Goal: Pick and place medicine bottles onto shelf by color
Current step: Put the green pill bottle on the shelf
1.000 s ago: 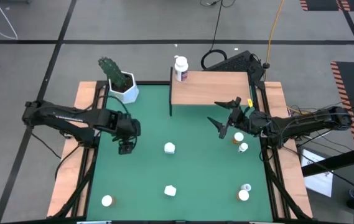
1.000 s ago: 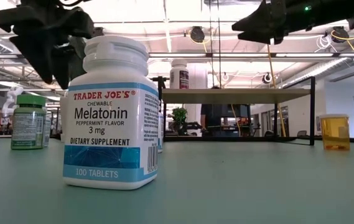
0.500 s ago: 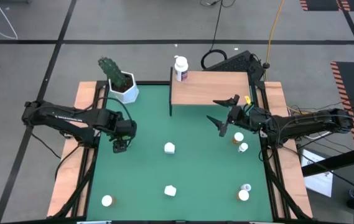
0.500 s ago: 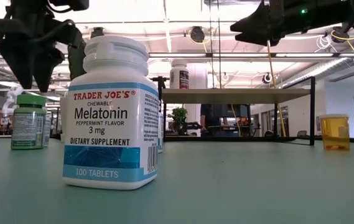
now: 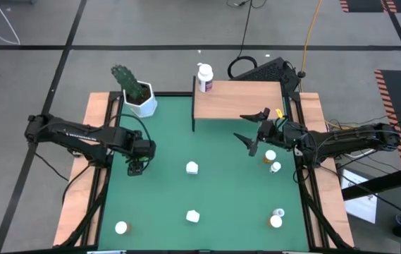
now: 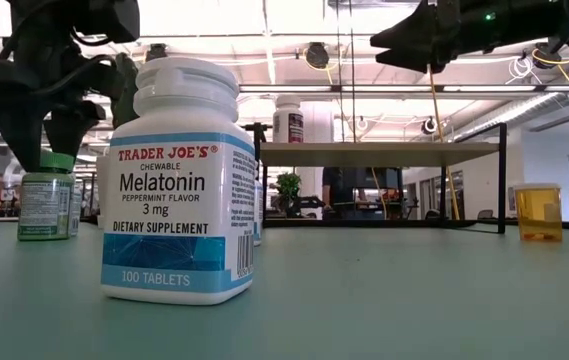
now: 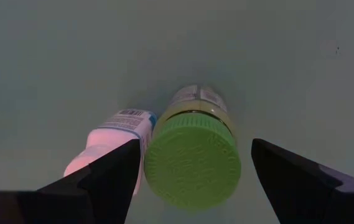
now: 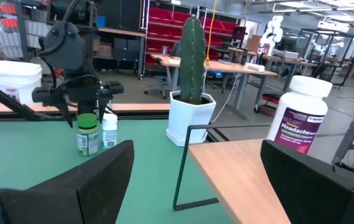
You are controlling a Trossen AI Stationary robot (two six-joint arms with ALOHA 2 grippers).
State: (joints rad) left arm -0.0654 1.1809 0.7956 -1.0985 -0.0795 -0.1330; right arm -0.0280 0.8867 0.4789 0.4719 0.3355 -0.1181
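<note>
My left gripper (image 7: 195, 147) (image 5: 137, 166) is open and points down over a green-capped bottle (image 7: 192, 158) (image 6: 46, 195) standing on the green mat. One finger is on each side of the cap, not touching it. A pink-and-white bottle (image 7: 111, 140) stands right beside that bottle. My right gripper (image 5: 252, 135) (image 6: 414, 40) is open and hovers by the near edge of the light-wood shelf (image 5: 239, 101). A white-capped bottle with a purple label (image 5: 205, 77) (image 8: 301, 121) stands on the shelf's far left corner. The blue-labelled bottle (image 6: 179, 180) stands on the mat.
More bottles stand on the mat: white-capped ones (image 5: 192, 167) (image 5: 192, 216) (image 5: 121, 227), a pair (image 5: 276, 219) near the right corner, and an orange one (image 5: 270, 156) with a small white one (image 5: 275, 167) below my right arm. A cactus pot (image 5: 139, 99) stands at the far left.
My left gripper has moved a little toward the table's left edge and come down, so its open fingers now flank the green cap. The bottles have stayed where they were.
</note>
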